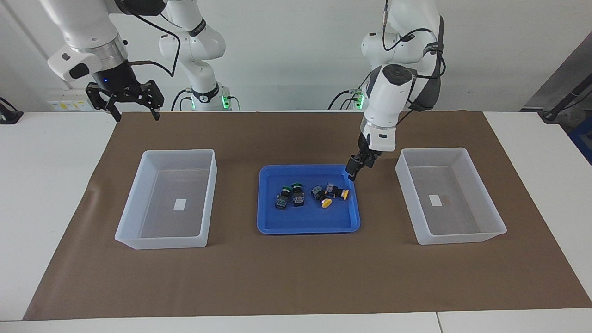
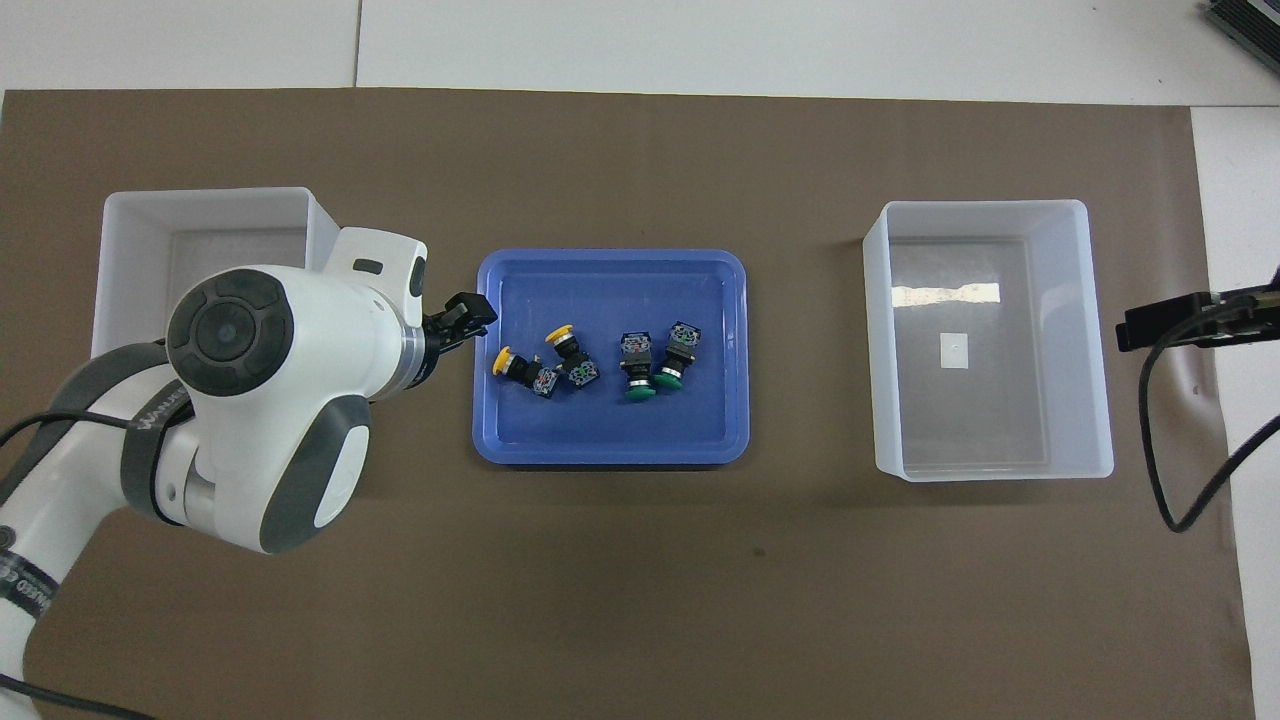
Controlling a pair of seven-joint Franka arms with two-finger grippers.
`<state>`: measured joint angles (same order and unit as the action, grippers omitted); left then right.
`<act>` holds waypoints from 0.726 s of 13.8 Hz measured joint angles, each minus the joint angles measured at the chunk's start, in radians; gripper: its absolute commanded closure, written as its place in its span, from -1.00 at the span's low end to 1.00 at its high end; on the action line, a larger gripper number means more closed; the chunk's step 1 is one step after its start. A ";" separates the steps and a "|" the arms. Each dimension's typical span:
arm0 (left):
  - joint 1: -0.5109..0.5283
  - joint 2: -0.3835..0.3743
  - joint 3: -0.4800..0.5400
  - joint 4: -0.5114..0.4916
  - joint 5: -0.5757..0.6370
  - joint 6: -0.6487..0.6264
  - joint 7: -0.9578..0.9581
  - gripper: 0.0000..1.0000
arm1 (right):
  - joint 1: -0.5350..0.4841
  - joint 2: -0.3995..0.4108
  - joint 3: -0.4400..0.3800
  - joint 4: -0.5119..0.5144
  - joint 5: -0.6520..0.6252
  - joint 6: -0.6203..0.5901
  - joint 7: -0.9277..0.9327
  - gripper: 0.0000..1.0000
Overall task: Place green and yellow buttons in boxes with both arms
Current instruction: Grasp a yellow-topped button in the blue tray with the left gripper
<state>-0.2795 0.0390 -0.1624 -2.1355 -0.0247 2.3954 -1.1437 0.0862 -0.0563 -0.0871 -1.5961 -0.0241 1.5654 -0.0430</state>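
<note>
- Four push-button switches lie tipped on their sides in a shallow blue tray [image 1: 309, 225] at the middle of a brown mat, none yet boxed.
- The two yellow buttons [image 1: 332, 196] lie together toward the left arm's end of the tray; the two green buttons [image 1: 290, 194] lie beside them toward the right arm's end.
- Two translucent boxes flank the tray: the box by the left arm [image 1: 481, 236] and the box by the right arm [image 1: 134, 240], each holding only a small label.
- The left gripper [image 1: 354, 167] hangs over the tray's rim near the yellow pair; whether its fingers are apart I cannot tell.
- The right gripper [image 1: 134, 113] waits raised, fingers spread, over the mat's edge.
- The buttons look light, rigid and smooth (likely to roll on round caps), so gripping the blocky black body seems safest.
</note>
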 measured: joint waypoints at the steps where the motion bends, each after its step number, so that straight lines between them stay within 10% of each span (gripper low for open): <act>1: -0.006 0.000 0.000 -0.021 0.000 0.034 -0.063 -1.00 | 0.000 0.000 0.000 0.000 0.000 0.000 0.000 -1.00; 10: -0.107 0.141 0.002 -0.087 0.000 0.246 -0.369 -1.00 | 0.000 0.000 0.000 0.000 0.000 0.000 0.000 -1.00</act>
<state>-0.3868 0.1804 -0.1607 -2.2228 -0.0247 2.6418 -1.5129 0.0862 -0.0563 -0.0871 -1.5961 -0.0241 1.5654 -0.0430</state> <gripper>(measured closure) 0.000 0.000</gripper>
